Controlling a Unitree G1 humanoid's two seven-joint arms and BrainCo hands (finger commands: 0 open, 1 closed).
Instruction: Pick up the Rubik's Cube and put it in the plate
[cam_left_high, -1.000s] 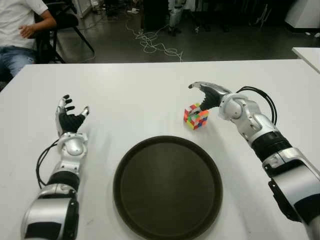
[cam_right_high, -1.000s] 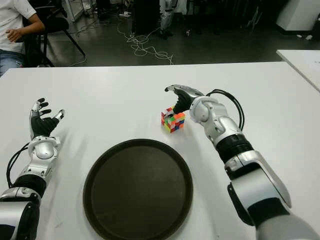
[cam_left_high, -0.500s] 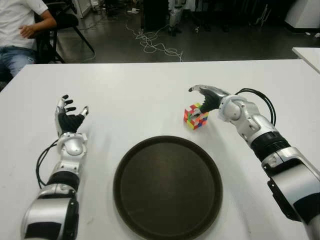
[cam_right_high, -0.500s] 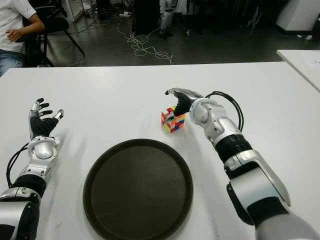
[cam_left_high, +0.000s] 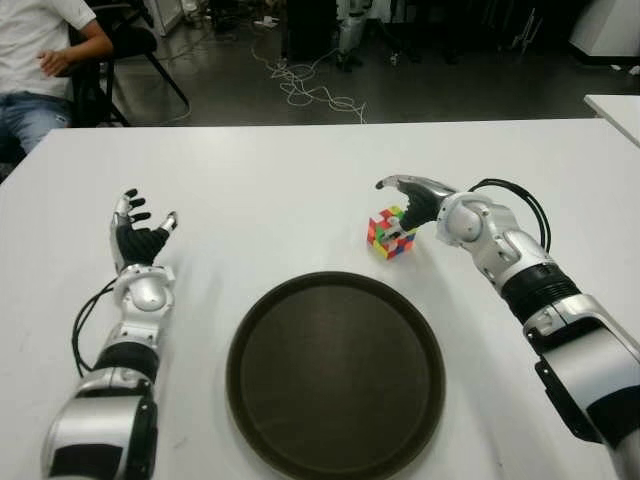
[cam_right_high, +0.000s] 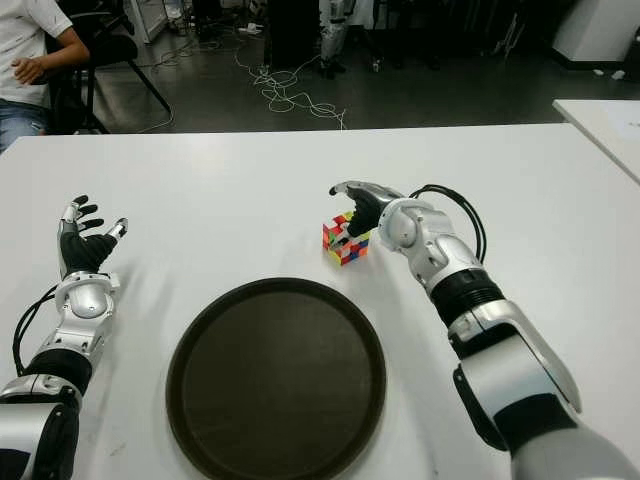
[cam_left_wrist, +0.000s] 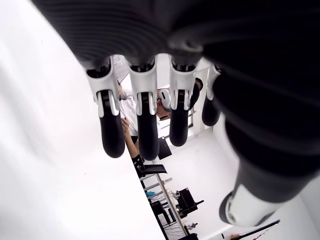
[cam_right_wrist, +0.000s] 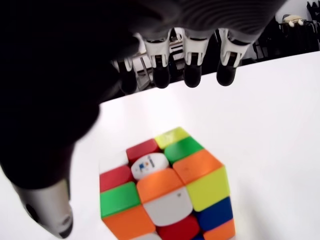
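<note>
1. The Rubik's Cube (cam_left_high: 392, 232) sits on the white table (cam_left_high: 300, 180), just beyond the far right rim of the dark round plate (cam_left_high: 335, 372), not in it.
2. The right hand (cam_left_high: 418, 197) arches over the cube from the right, fingers (cam_right_wrist: 192, 62) spread above and past its far side, thumb across its near side; the wrist view shows clear table between fingertips and cube, so nothing is grasped.
3. The left hand (cam_left_high: 138, 238) shows far to the left of the plate, fingers loosely extended and holding nothing.
4. A person (cam_left_high: 40, 60) sits beyond the table's far left corner.
</note>
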